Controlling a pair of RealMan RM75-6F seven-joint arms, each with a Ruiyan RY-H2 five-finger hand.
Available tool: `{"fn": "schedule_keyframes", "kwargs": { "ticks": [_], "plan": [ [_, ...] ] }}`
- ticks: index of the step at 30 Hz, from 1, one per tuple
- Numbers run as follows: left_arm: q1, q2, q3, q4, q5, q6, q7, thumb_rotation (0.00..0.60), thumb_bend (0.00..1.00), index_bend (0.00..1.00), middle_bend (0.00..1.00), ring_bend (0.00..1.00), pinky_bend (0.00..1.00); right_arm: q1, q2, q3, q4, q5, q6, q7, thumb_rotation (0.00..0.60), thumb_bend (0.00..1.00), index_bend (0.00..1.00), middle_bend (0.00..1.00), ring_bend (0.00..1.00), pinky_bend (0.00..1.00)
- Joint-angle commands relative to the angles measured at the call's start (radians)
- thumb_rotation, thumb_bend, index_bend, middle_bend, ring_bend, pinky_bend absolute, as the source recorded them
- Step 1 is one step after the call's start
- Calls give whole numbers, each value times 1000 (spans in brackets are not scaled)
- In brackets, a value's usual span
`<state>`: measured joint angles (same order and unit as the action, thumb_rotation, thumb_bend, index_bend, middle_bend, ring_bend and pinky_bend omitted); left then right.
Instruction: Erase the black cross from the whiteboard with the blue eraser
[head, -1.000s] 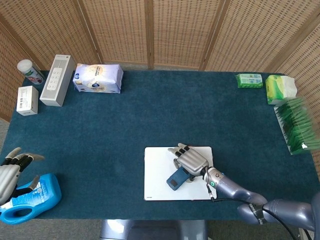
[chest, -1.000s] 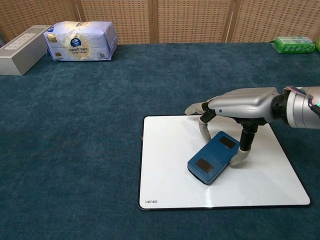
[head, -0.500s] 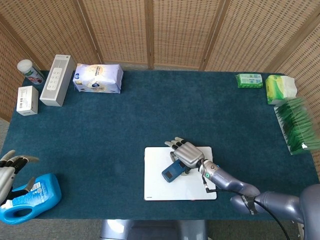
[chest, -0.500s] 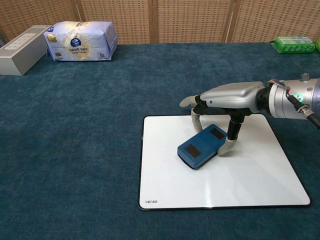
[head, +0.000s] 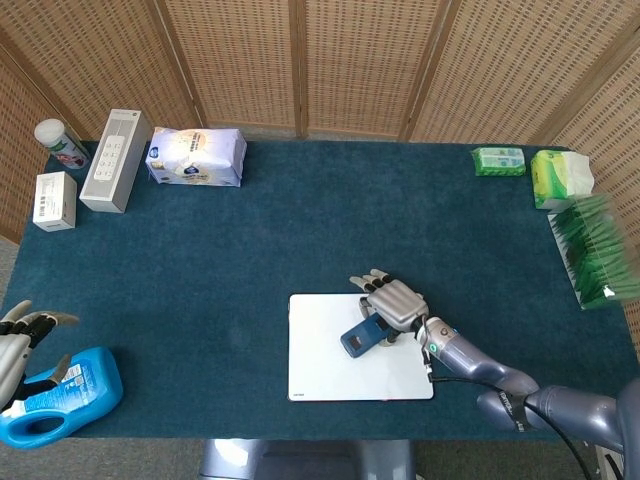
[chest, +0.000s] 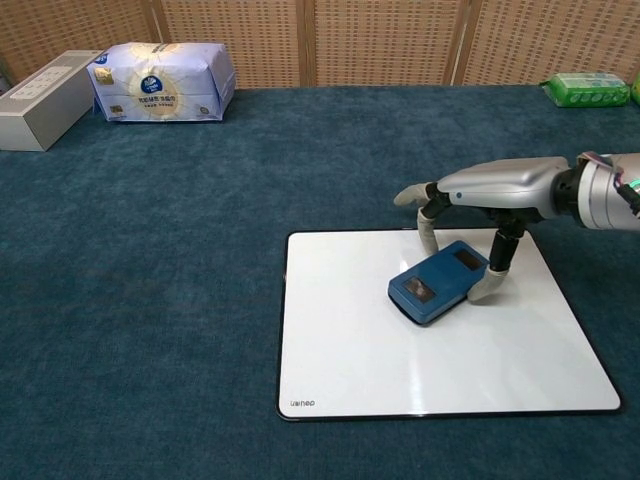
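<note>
Your right hand (chest: 487, 196) holds the blue eraser (chest: 438, 281) flat on the upper middle of the whiteboard (chest: 330, 370) with only fingertips, so pushing hard sideways could let it slip free or shift the board across the desk.

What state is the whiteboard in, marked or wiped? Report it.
Wiped: the whiteboard shows no black cross; under the blue eraser and right hand, cannot tell.

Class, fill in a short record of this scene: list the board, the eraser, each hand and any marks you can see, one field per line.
whiteboard: flat on the blue table
blue eraser: on the whiteboard's upper half
right hand: grips the blue eraser
left hand: at the table's edge, beside a blue bottle
black cross: none visible on the bare board
</note>
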<state>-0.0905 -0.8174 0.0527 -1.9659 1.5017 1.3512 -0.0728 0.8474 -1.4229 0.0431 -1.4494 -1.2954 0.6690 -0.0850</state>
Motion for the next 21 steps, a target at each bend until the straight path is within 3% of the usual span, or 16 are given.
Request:
{"fn": "schedule_keyframes", "kwargs": {
  "ticks": [1,21],
  "plan": [
    [-2,0,-2,-1,2,-1,0,600,490,269,294,227,72,-14,11,-14,-12,2,11,-14,600,42,671,57,0,0],
    [-14,6,-5,-4,25,-5,-1,600,490,270,293,227,71,-114,84,-77,-207,4,131,-144,600,32,670,57,0,0]
  ]
}}
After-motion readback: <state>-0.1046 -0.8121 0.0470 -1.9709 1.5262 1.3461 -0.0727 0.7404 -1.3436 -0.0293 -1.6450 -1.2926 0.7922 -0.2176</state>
